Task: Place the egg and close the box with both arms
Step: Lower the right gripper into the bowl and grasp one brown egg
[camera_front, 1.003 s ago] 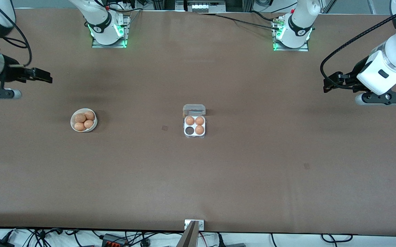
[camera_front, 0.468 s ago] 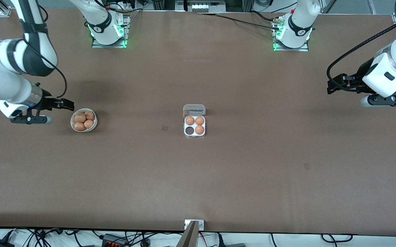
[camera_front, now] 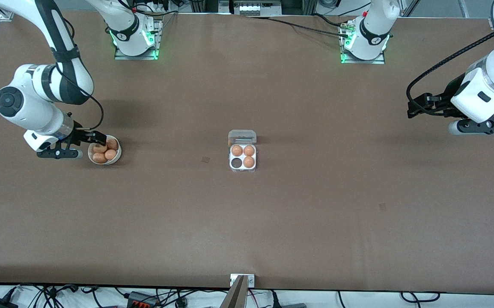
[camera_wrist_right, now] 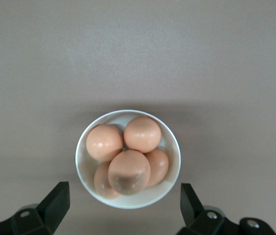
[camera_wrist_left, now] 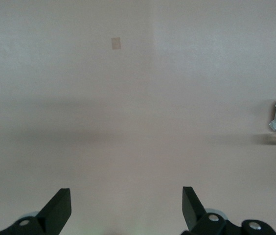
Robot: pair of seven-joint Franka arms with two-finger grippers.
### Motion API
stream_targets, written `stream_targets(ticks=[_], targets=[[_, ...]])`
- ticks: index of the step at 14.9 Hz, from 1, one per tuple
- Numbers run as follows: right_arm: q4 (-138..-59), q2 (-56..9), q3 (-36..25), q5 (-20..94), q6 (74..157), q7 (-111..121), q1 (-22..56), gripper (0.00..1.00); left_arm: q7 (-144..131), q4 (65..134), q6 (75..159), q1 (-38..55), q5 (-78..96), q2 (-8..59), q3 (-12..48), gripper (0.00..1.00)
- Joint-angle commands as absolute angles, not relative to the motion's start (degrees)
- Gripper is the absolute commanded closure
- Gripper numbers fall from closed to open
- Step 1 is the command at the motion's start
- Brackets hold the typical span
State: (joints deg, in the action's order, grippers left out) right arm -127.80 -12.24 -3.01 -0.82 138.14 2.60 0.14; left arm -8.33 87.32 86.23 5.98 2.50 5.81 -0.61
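Right gripper just swung in over the egg bowl, fingers apart, so pickup's next; egg carton mid-table, lid open, one empty cell; left gripper waits, fingers spread

Bowl of eggs lies toward the right arm's end from the box.
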Motion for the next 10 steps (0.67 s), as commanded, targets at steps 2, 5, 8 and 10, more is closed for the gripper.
stream_targets(ticks=[2, 5, 8, 10], targets=[[-132.0, -12.2, -2.8, -0.7, 144.2, 3.9, 0.2, 0.00, -6.9, 86.3, 85.9, 5.7, 2.5, 6.2, -0.5, 0.00], [-132.0, -14.8, -2.8, -0.8, 148.1, 4.0, 0.1, 0.00, -6.9, 86.3, 85.9, 5.7, 2.5, 6.2, -0.5, 0.00], [-132.0, -15.2, -2.9, -0.7, 149.0, 5.0, -0.1, 0.00, -6.9, 86.3, 85.9, 5.7, 2.5, 6.2, -0.5, 0.00], [-132.0, -15.7, -2.9, -0.7, 149.1, 5.0, -0.1, 0.00, -6.9, 86.3, 85.9, 5.7, 2.5, 6.2, -0.5, 0.00]])
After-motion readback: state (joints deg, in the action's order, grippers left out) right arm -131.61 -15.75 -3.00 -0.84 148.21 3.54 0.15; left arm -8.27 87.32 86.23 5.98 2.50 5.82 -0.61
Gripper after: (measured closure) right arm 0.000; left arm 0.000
